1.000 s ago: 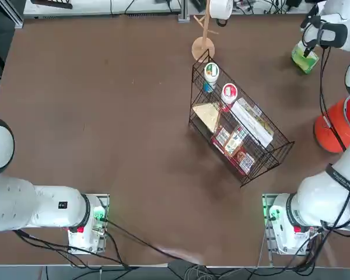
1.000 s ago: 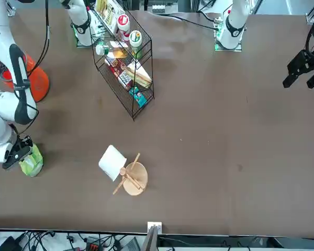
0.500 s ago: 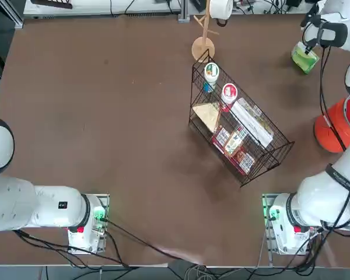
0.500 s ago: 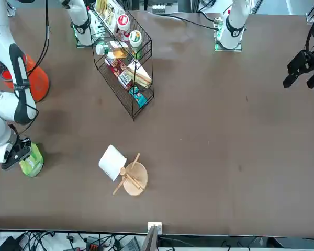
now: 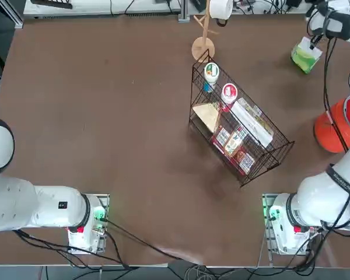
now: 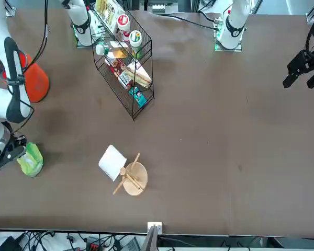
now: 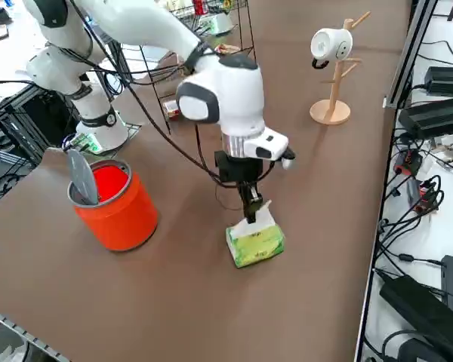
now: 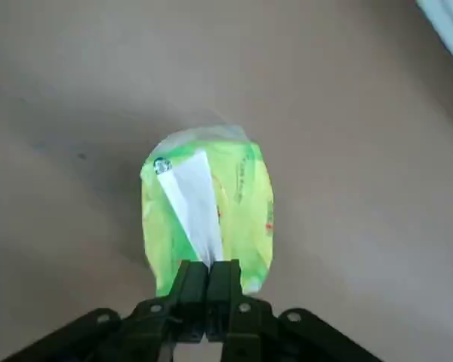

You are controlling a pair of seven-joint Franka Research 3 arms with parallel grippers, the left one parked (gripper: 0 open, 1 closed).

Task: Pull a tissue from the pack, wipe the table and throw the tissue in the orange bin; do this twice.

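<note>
The green pack point(image 7: 255, 243) lies on the dark-brown table point(image 5: 105, 116) at its far right corner. A strip of white tissue point(image 8: 192, 207) rises from the pack's slot. My right gripper point(image 7: 251, 204) hangs just above the pack, shut on the upper end of that tissue point(image 7: 257, 219). In the wrist view the two fingers point(image 8: 190, 280) press together over the tissue, with the pack point(image 8: 208, 204) below them. From overhead the gripper point(image 5: 313, 39) stands over the pack point(image 5: 305, 56). The orange bin point(image 7: 113, 200) stands upright nearer my base, apart from the pack.
A black wire rack point(image 5: 239, 131) full of goods sits mid-table right. A wooden mug tree point(image 5: 204, 44) holding a white mug point(image 5: 220, 8) stands at the far edge. Cables and power strips point(image 7: 430, 188) run beyond the table's edge near the pack.
The right gripper has shut on the tissue at the pack's slot and lifted a little, drawing a white strip up out of the pack. The pack stays on the table.
</note>
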